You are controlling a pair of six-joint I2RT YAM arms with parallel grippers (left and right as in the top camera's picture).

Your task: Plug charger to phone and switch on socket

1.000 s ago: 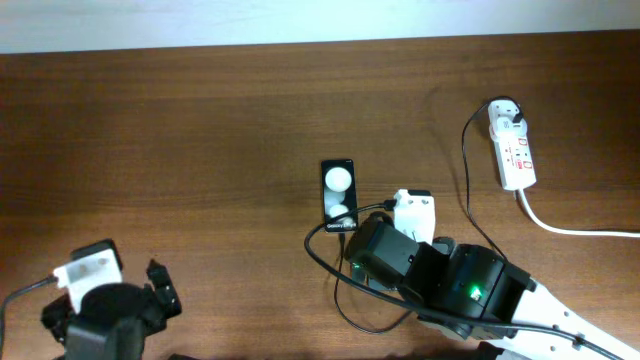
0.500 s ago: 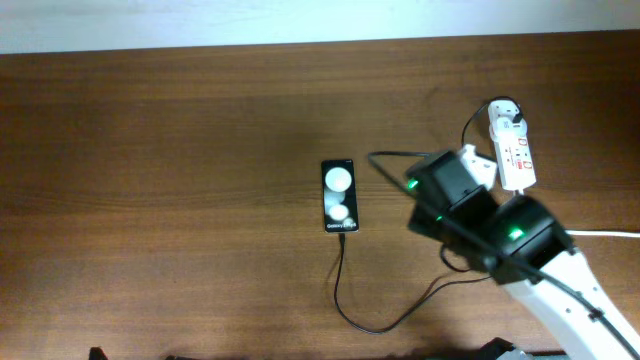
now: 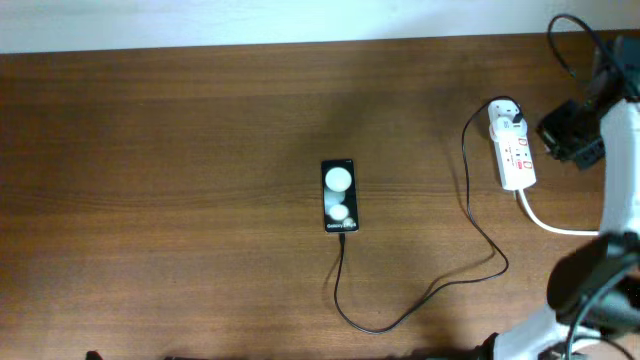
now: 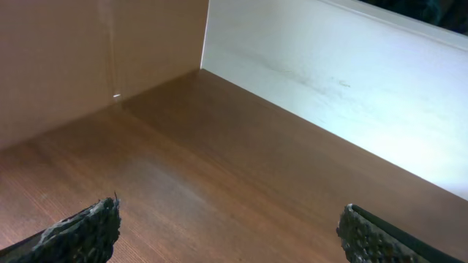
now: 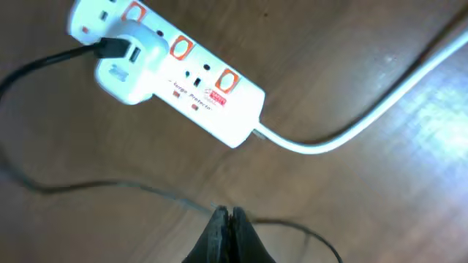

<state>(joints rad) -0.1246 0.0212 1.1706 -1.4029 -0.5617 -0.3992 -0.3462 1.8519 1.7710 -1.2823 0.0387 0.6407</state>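
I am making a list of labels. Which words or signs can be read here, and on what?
"Surge Protector", as far as I can tell: red print on the socket.
Small red label beside it: too small to read.
White text on the phone: too blurred to read.

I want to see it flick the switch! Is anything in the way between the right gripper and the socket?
Nothing tall. In the right wrist view, only the thin black cable of the charger lies flat on the table between the shut right gripper and the socket. The red switches on top look uncovered.
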